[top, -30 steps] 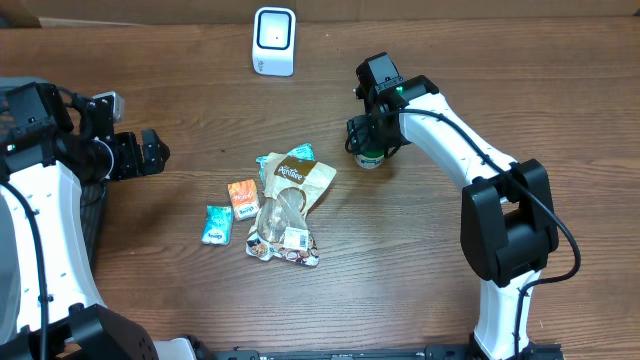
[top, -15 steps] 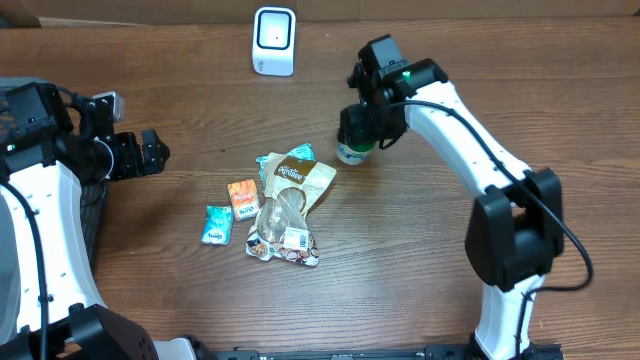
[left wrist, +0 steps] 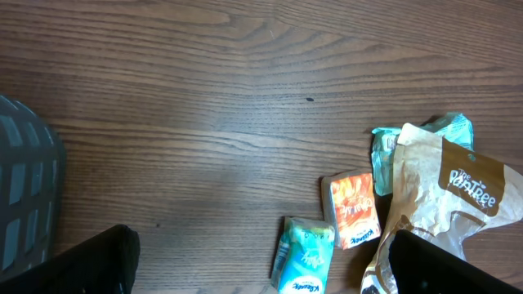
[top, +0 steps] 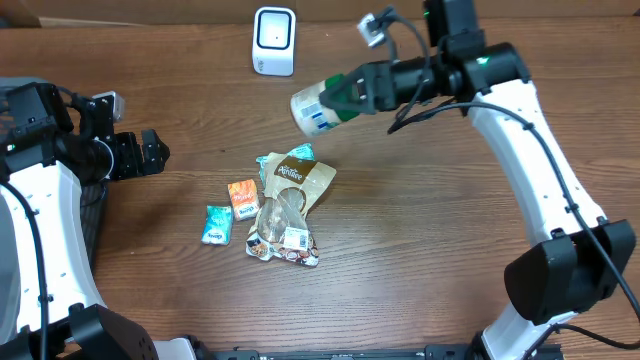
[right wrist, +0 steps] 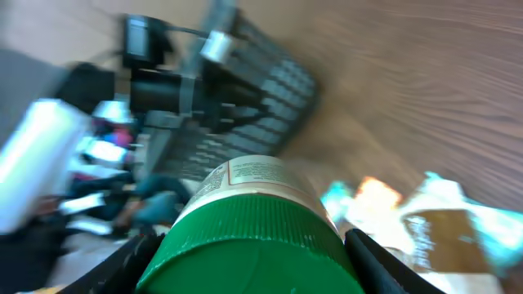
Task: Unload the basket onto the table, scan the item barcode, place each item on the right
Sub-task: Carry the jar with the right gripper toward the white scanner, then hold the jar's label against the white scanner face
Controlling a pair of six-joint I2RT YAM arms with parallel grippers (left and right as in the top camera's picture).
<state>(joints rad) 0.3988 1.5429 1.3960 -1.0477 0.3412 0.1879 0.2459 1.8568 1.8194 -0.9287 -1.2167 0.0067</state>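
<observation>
Overhead view of a brown wooden table (top: 420, 250) with a robot arm at each side. The right gripper (top: 352, 92), reaching in from the right toward the far middle of the table, held a white-labelled container (top: 318, 106) with a green lid. Its jaws were closed about halfway on the lid end. The container lay on its side in the air, its base pointing left. A small white scanner (top: 274, 40) stood upright at the far edge, just left of the container and farther back, apart from it.

In the right wrist view the ribbed green lid filled the lower frame, with the right gripper (right wrist: 257, 265) clamped on either side of it. The container (right wrist: 253, 184) pointed away from the camera, and everything beyond it was blurred.

Near the middle of the table lay a loose cluster of packets. A brown pouch (top: 303, 183) overlapped a teal packet (top: 272, 163) at its far left and a clear bag (top: 283, 236) on its near side. An orange packet (top: 243, 197) lay just left of them, and a blue-green tissue pack (top: 217, 224) left of that.

The left gripper (top: 152, 152) hung at the left side, jaws spread wide and holding nothing, well apart from the packets. A dark mesh basket (top: 92, 215) sat at the left edge.

The left wrist view showed its two dark fingertips (left wrist: 82, 265) in the bottom corners, and between them wood with the blue-green tissue pack and the orange packet.
</observation>
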